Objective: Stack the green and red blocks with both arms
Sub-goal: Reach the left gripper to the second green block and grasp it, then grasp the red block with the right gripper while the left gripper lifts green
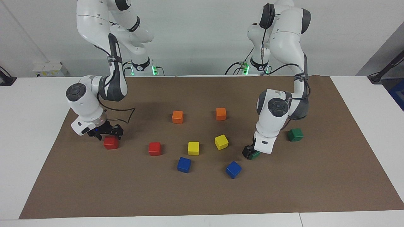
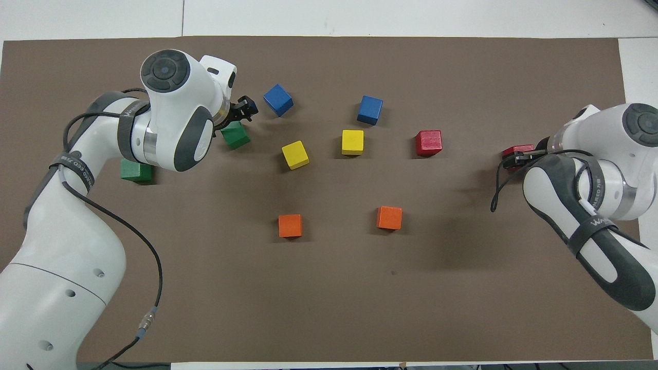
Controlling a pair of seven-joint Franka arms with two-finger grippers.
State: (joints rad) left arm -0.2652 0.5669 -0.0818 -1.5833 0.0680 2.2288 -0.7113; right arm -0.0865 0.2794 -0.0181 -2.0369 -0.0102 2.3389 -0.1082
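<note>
Holds the left gripper (image 1: 249,153) low against a green block (image 1: 256,154) on the brown mat (image 1: 315,189), fingers spread and not clamped, near a blue cube (image 1: 233,169) and farther from the robots than the second green block (image 1: 295,134). Keeps the right gripper (image 1: 109,135) just over a red block (image 1: 110,142) at the right arm's end of the mat, fingers apart and gripping nothing. Leaves the second red block (image 1: 154,148) on the mat beside a yellow cube (image 1: 193,148), well apart from the first.
</note>
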